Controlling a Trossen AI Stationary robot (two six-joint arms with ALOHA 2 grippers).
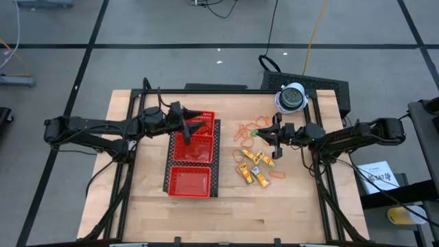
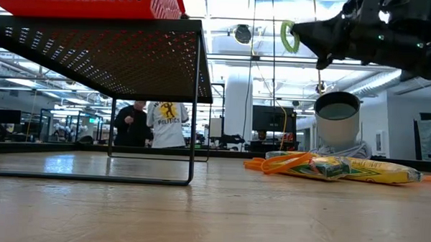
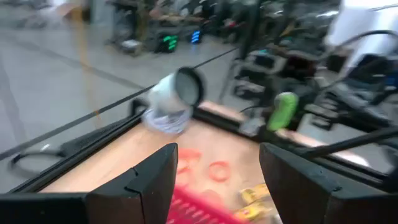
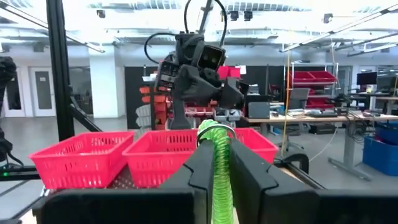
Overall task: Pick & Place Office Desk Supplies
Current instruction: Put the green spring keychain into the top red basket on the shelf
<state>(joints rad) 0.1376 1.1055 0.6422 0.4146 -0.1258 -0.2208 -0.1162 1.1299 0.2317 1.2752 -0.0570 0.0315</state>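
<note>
My right gripper (image 1: pixel 259 132) is shut on a green ring (image 4: pixel 215 146) and holds it high above the table, to the right of the red mesh tray (image 1: pixel 192 180). In the low view the ring (image 2: pixel 288 36) shows at the fingertips. Orange rubber-band loops (image 1: pixel 244 130) and short yellow sticks (image 1: pixel 255 171) lie flat on the wood below and in front of that gripper. My left gripper (image 1: pixel 197 125) stands open over the tray's far compartment, with nothing between its fingers (image 3: pixel 149 186). My right gripper pinches the green ring between its two fingers, which close on the ring's upper part (image 4: pixel 216 180). The fingers point toward the table's left, tipped a little upward. The ring's lower arc (image 4: pixel 214 129) hangs below the fingertips, and the ring is lifted clear of the table.
The tray sits on a black perforated stand (image 2: pixel 131 53) raised on thin legs. A white-grey round object (image 1: pixel 291 97) stands at the table's far right corner. Bare wood lies along the near edge. People (image 2: pixel 151 122) stand in the room far behind the table.
</note>
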